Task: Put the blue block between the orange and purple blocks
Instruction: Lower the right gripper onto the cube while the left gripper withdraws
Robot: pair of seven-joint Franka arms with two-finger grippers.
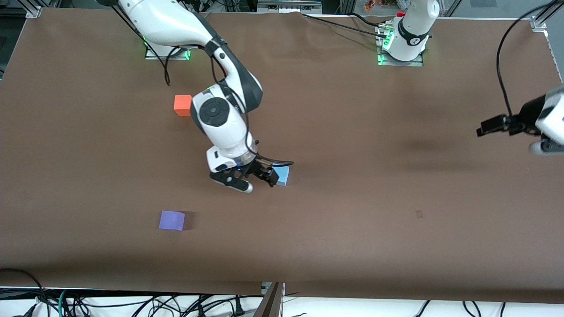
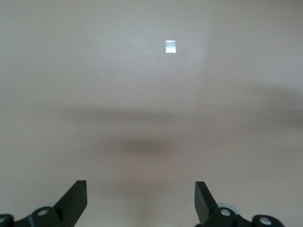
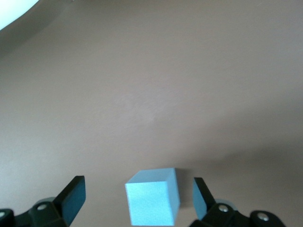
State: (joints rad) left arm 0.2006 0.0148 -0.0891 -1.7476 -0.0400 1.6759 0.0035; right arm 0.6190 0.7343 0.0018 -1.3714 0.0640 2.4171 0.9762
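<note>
The light blue block (image 1: 284, 176) (image 3: 152, 202) rests on the brown table (image 1: 352, 132) near its middle. My right gripper (image 1: 255, 180) (image 3: 137, 189) is well above it and open. In the right wrist view the block sits between the two fingers, closer to one, with a gap on each side. The orange block (image 1: 183, 105) lies farther from the front camera, beside the right arm's wrist. Nearer the camera lies the purple block (image 1: 172, 220). My left gripper (image 1: 544, 147) (image 2: 140, 191) is moving, open and empty, at the left arm's end of the table.
A small pale mark (image 1: 419, 214) (image 2: 170, 47) sits on the table surface toward the left arm's end. Cables (image 1: 132, 304) hang below the table's edge nearest the camera. Both arm bases (image 1: 401, 53) stand along the edge farthest from the camera.
</note>
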